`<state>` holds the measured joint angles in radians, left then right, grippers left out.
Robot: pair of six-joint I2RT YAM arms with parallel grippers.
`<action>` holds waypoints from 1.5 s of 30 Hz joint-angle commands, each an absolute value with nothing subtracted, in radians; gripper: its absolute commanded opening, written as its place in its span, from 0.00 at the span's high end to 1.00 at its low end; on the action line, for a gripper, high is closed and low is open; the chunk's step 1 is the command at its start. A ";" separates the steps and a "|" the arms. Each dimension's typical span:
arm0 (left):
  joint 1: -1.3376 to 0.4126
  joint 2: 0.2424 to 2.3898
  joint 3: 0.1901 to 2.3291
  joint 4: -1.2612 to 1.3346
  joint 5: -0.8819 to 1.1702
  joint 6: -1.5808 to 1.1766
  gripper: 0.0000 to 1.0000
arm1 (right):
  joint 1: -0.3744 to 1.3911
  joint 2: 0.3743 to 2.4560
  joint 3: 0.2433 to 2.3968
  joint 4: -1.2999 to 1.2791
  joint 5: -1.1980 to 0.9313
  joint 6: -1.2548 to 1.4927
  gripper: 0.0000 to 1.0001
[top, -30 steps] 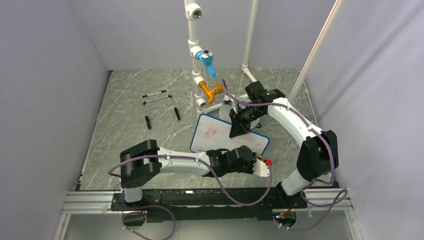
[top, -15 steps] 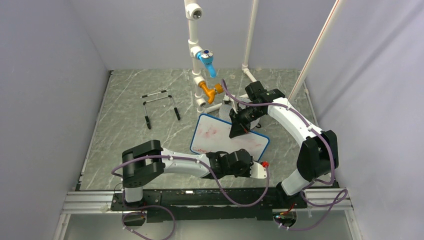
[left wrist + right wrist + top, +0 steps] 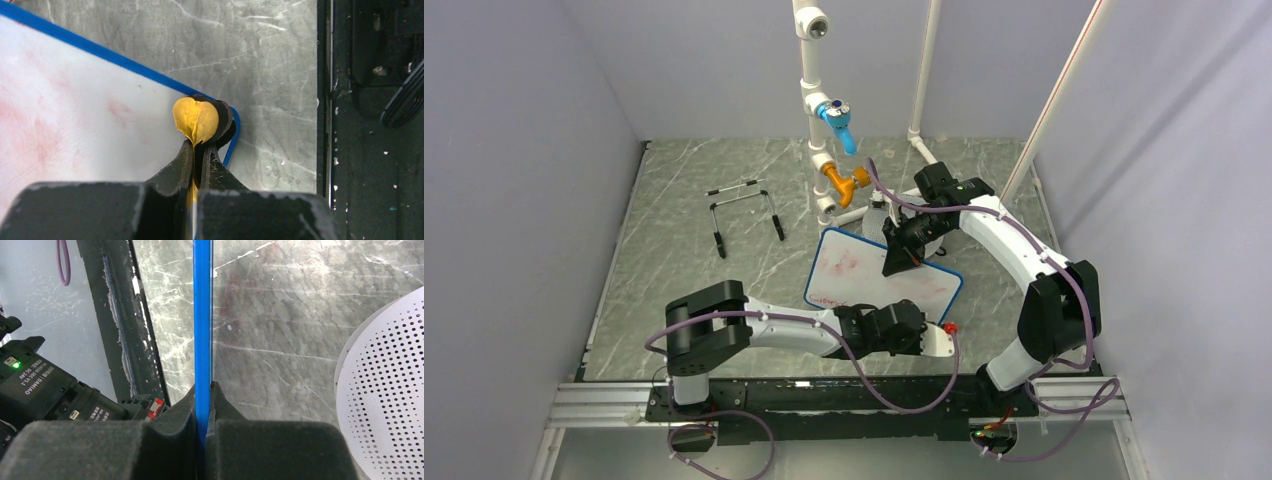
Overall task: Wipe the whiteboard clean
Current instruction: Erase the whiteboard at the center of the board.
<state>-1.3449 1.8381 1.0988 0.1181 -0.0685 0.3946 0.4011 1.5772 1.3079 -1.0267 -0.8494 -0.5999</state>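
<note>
The whiteboard [image 3: 854, 272] lies near the table's middle, white with a blue frame and faint pink smears. My right gripper [image 3: 897, 262] is shut on its far edge; in the right wrist view the blue frame [image 3: 203, 315] runs straight up out of the closed gripper [image 3: 203, 390]. My left gripper [image 3: 941, 333] is at the board's near right corner. In the left wrist view it [image 3: 198, 147] is shut on a yellow and black eraser pad [image 3: 196, 119], which rests on the board [image 3: 75, 115] at the rounded blue corner.
A round grey perforated disc [image 3: 385, 400] lies behind the board's far edge. White pipes with a blue valve [image 3: 838, 122] and an orange valve [image 3: 844, 182] stand behind the board. A black wire stand [image 3: 744, 210] sits at the back left. The black rail [image 3: 370, 120] runs along the near edge.
My left gripper has slid a little to the left along the board's near right corner with the eraser pad. The right arm and the board have not moved.
</note>
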 commanded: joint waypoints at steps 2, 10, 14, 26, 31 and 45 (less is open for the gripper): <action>-1.254 1.770 1.062 0.049 -0.349 0.398 1.00 | 0.428 1.591 1.286 -1.067 -0.960 -0.625 1.00; -1.209 1.659 1.024 0.050 -0.411 0.423 1.00 | 0.429 1.591 1.289 -1.068 -0.960 -0.628 1.00; -1.206 1.641 1.023 0.042 -0.365 0.408 1.00 | 0.428 1.591 1.288 -1.068 -0.959 -0.627 1.00; -1.277 1.758 1.080 0.044 -0.123 0.389 1.00 | 0.429 1.592 1.288 -1.068 -0.959 -0.627 1.00; -1.299 1.810 1.109 0.024 -0.071 0.381 1.00 | 0.429 1.592 1.287 -1.068 -0.959 -0.628 1.00; -1.312 1.904 1.215 -0.011 -0.095 0.372 1.00 | 0.429 1.593 1.287 -1.067 -0.958 -0.628 1.00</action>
<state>-1.3304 1.8469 1.1561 -0.0219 -0.0456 0.3702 0.4011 1.5772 1.3090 -1.0180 -0.8616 -0.6018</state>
